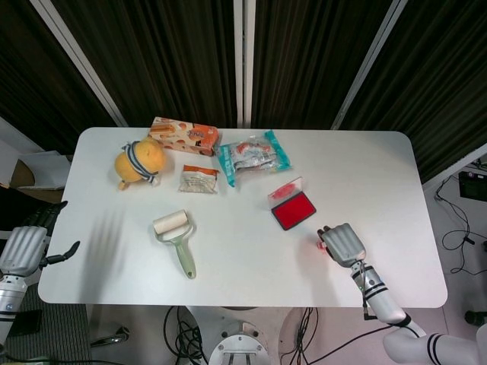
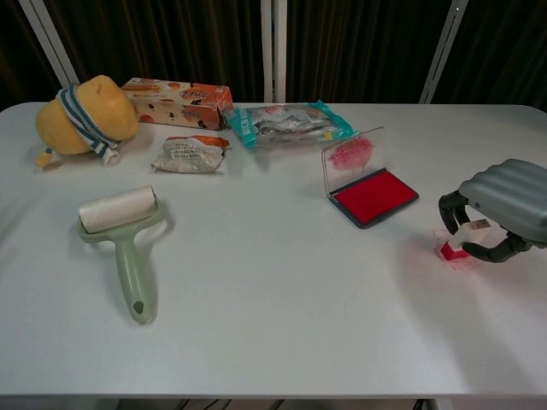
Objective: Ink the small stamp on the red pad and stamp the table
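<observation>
The red ink pad [image 1: 294, 212] [image 2: 374, 196] lies open right of centre on the white table [image 2: 282, 290], its clear lid [image 2: 350, 156] standing up and smeared red. My right hand [image 1: 342, 244] [image 2: 501, 209] is at the table's right side, in front of the pad, fingers curled around the small stamp [image 2: 462, 243]. The stamp's red base sits on faint red stamp marks [image 2: 457, 256] on the table. My left hand [image 1: 24, 248] hangs off the table's left edge, fingers apart, holding nothing; the chest view does not show it.
A green-handled lint roller [image 2: 124, 235] lies at the left front. Along the back sit a yellow plush toy [image 2: 81, 111], an orange snack box [image 2: 178, 99], a small grey packet [image 2: 189, 152] and a teal snack bag [image 2: 286, 122].
</observation>
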Controlling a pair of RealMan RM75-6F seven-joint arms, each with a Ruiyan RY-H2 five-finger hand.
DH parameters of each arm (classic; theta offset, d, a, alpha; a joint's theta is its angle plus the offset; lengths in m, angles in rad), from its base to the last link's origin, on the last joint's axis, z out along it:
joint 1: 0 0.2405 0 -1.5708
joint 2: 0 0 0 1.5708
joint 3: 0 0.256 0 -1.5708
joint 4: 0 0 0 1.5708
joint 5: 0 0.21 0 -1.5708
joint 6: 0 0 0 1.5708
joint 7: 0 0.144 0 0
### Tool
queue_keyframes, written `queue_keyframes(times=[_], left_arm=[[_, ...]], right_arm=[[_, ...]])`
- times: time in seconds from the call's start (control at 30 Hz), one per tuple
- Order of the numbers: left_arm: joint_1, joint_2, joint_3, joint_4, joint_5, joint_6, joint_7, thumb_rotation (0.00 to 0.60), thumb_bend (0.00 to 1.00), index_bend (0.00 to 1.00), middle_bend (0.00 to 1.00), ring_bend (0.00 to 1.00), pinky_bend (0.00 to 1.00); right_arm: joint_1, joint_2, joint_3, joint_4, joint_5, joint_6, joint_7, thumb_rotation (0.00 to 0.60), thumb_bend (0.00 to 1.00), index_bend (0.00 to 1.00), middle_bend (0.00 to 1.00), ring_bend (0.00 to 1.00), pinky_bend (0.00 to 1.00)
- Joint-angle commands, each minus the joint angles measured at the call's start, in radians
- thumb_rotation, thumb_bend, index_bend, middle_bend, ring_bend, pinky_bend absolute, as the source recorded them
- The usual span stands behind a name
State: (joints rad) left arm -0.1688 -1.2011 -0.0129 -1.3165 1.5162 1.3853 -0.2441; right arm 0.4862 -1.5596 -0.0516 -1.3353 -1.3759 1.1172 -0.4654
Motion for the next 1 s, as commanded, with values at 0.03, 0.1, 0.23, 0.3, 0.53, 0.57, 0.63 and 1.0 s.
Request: queue_keyframes(times=[0.03,0.1,0.23,0.3,0.53,0.57,0.63,1.0], left_arm=[[-0.001,-0.001,0.000,0.000,0.000,-0.001,0.000,0.337,0.26,0.06,0.12,0.11,0.24],[-0.001,-0.001,0.001,0.000,0.000,-0.003,0.000,0.339,0.26,0.06,0.12,0.11,0.24],[-0.001,-0.001,0.001,0.000,-0.001,-0.005,-0.002,0.338,0.26,0.06,0.12,0.11,0.24],[-0.002,0.000,0.001,-0.001,-0.002,-0.007,-0.003,0.339,0.26,0.06,0.12,0.11,0.24],[-0.001,0.002,0.000,-0.002,-0.002,-0.005,-0.004,0.340,0.26,0.06,0.12,0.11,0.24],[-0.001,0.002,0.000,-0.002,-0.002,-0.004,-0.004,0.342,0.26,0.06,0.12,0.11,0.24],[-0.001,0.003,0.000,-0.003,-0.001,-0.003,-0.004,0.343,0.26,0.06,0.12,0.11,0.24],[0.006,0.012,-0.001,-0.026,-0.003,0.008,0.011,0.344,0.26,0.06,0.12,0.11,0.24]], right_arm=[[0.000,0.003,0.005,-0.003,-0.001,-0.006,0.002,0.600,0.32,0.58,0.52,0.77,0.91],[0.000,0.006,0.006,-0.005,-0.006,-0.010,0.003,0.600,0.32,0.56,0.50,0.77,0.91],[-0.001,0.013,0.010,-0.012,-0.003,-0.023,-0.001,0.600,0.30,0.50,0.46,0.77,0.91],[-0.001,0.018,0.012,-0.018,-0.002,-0.030,-0.003,0.600,0.30,0.48,0.44,0.77,0.91],[-0.001,0.029,0.019,-0.036,0.004,-0.048,-0.015,0.600,0.28,0.42,0.37,0.77,0.91],[-0.001,0.034,0.018,-0.042,0.003,-0.050,-0.020,0.600,0.28,0.40,0.36,0.77,0.91],[-0.003,0.048,0.016,-0.058,0.001,-0.050,-0.026,0.600,0.27,0.34,0.32,0.77,0.91],[-0.143,0.308,-0.018,-0.263,-0.098,0.209,0.057,0.600,0.18,0.07,0.20,0.74,0.88]])
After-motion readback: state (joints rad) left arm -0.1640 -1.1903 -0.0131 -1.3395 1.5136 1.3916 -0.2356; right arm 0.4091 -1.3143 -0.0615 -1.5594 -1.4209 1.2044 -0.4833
